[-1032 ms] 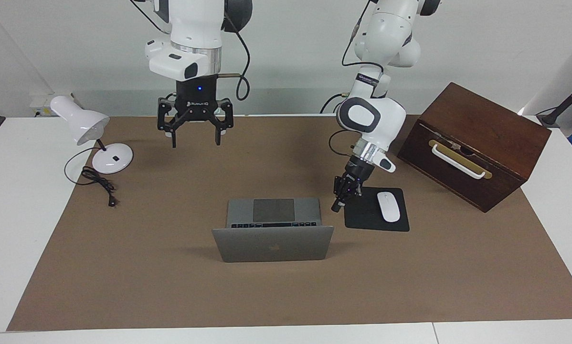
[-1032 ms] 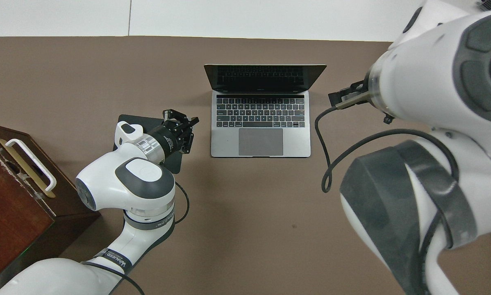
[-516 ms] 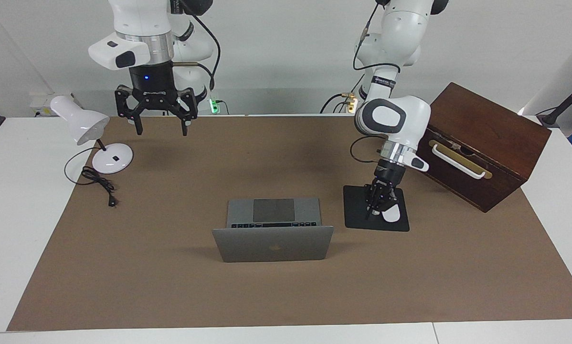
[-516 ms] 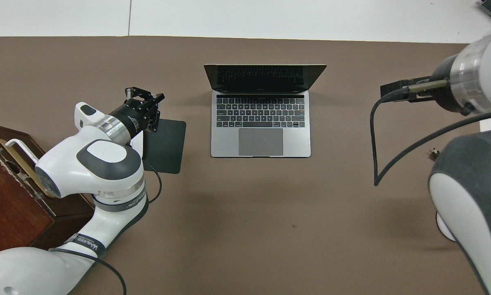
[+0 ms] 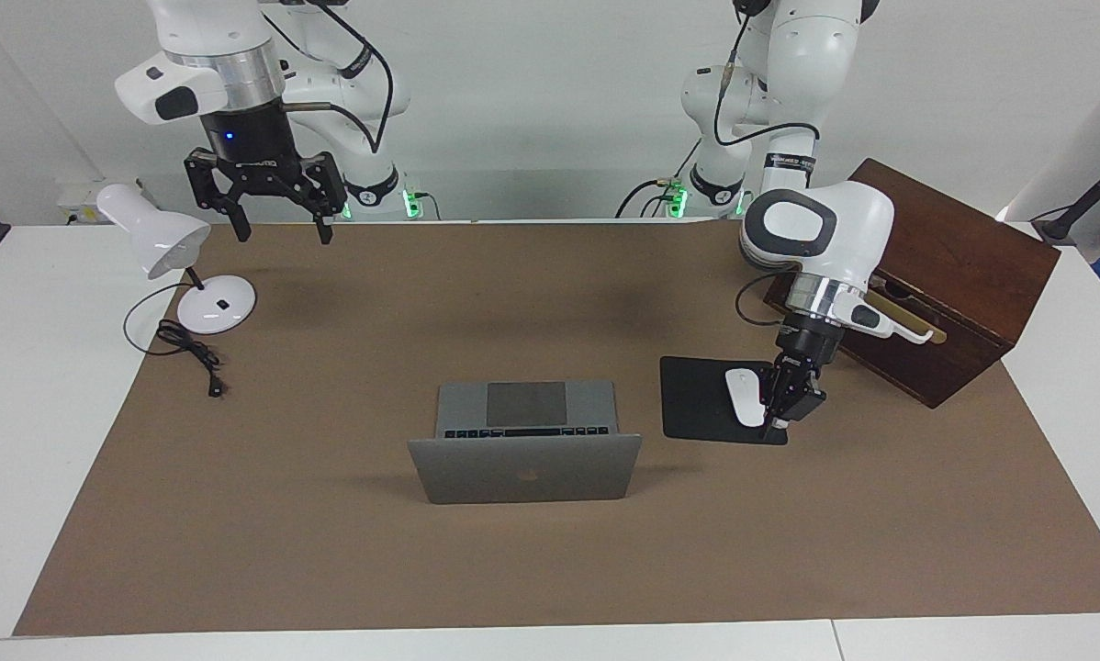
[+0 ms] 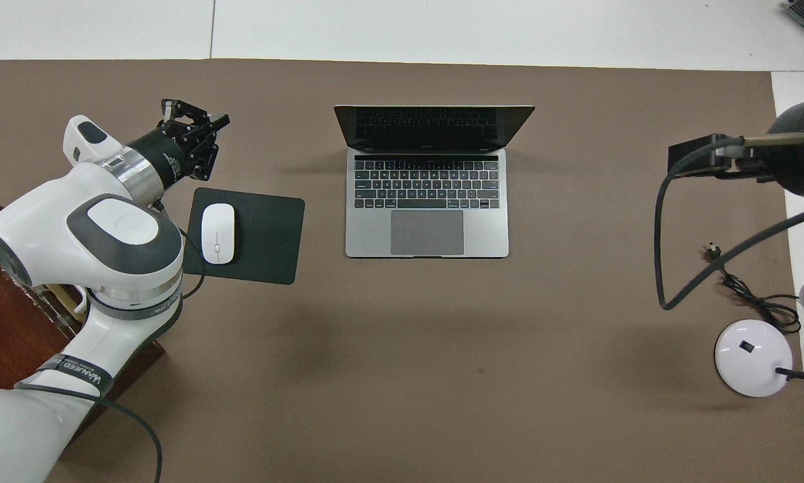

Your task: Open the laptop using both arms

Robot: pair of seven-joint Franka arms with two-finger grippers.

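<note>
The laptop [image 5: 524, 442] stands open near the middle of the brown mat [image 5: 330, 551] covering the white counter [image 5: 17, 386], its lid raised with the apple logo turned away from the robots and the black screen and keyboard deck facing them.

Toward the left arm's end of the counter, the left tool [image 5: 782, 420] is raised beyond the edge of the black mouse pad [image 5: 692, 399] farthest from the robots, the white mouse [image 5: 744, 397] lying on that pad. Its fingertips are pressed together and hold nothing. They do not touch the pad. The left arm reaches in past a dark wooden box [image 5: 954, 248] with a white handle, which sits nearer the robots than the pad.

Toward the right arm's end, the right tool [image 5: 279, 229] is raised over the mat, well in from the edge nearest the robots, fingers [image 5: 239, 225] spread and pointing down, empty. Beside it a white desk lamp [image 5: 160, 240] stands on its round base at the border of the mat, its black cord [image 5: 187, 353] coiled on the mat.

The laptop lies well apart from both tools.
</note>
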